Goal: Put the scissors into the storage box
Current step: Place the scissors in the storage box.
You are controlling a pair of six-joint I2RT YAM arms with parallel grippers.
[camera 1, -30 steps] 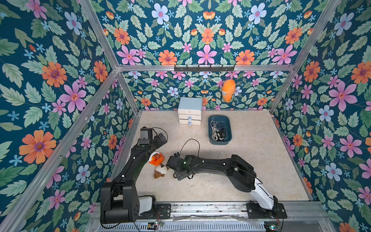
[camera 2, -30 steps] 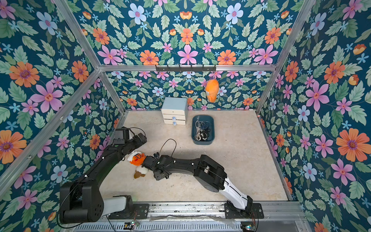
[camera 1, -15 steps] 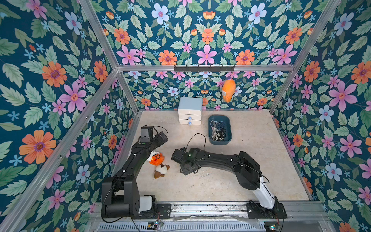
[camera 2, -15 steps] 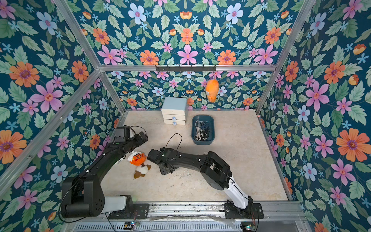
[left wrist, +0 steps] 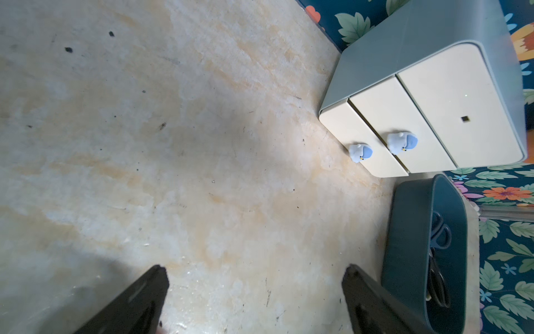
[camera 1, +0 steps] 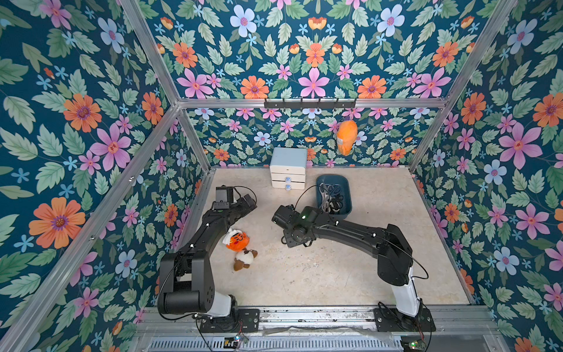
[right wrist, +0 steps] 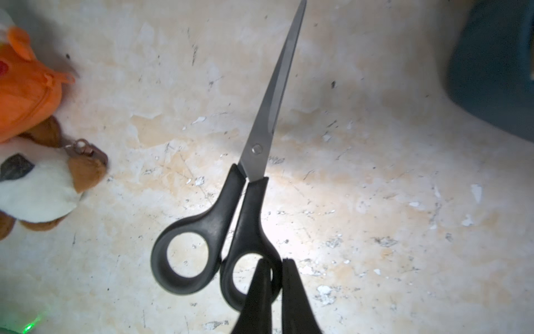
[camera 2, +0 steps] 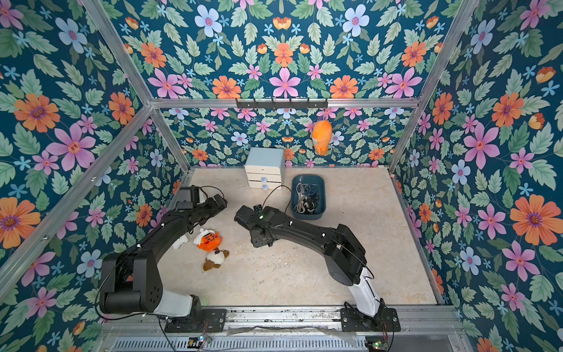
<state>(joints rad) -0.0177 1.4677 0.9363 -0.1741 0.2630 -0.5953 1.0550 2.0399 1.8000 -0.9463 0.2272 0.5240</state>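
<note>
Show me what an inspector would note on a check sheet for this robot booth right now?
Surface: beige tabletop, scuffed and flecked; no spills seen.
Job's things: black-handled scissors held by the right claw; other scissors lie in the teal storage box.
Clutter: plush toys beside the left arm; drawer cabinet, drawers shut, next to the box; orange plush hanging at the back wall.
Grippers: right claw shut on one handle loop; left claw open, empty.
Cables: black cable arcs above the right wrist; snagging on nothing seen.
Surroundings: floral walls, aluminium frame.
</note>
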